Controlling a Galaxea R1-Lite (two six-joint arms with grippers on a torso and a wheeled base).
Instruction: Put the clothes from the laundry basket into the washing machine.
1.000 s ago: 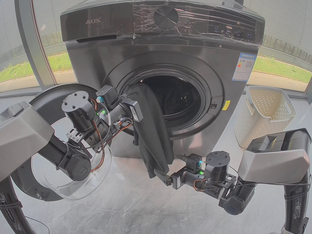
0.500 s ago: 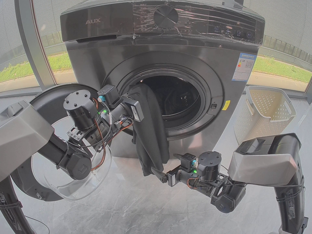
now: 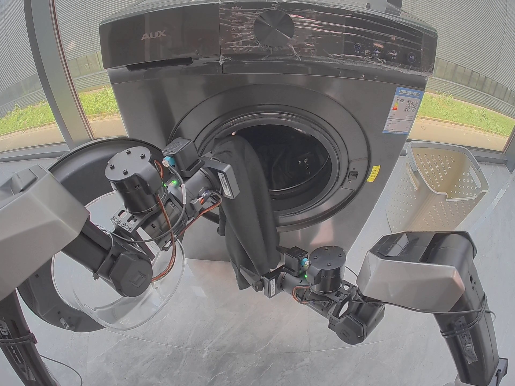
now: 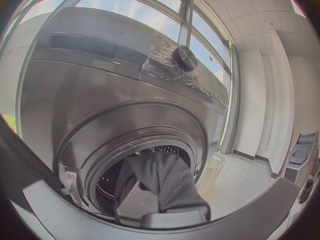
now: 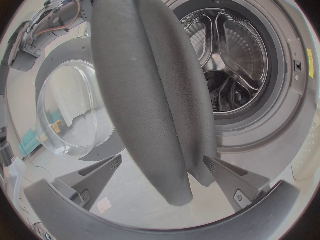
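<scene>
Tiled floor (image 3: 214, 323), washing machine (image 3: 161, 92) | left gripper (image 4: 160, 207) clamps garment (image 3: 249, 210); right gripper (image 5: 160, 162) wide around hem (image 5: 180, 190)

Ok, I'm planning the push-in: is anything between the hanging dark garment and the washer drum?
Nothing visible: the door is swung open to the left, and the dark garment hangs just in front of the drum opening.

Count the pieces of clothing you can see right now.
2. One dark garment hangs from the left gripper at the mouth of the washing machine; one dark heap lies inside the drum. The heap may hide more pieces.
</scene>
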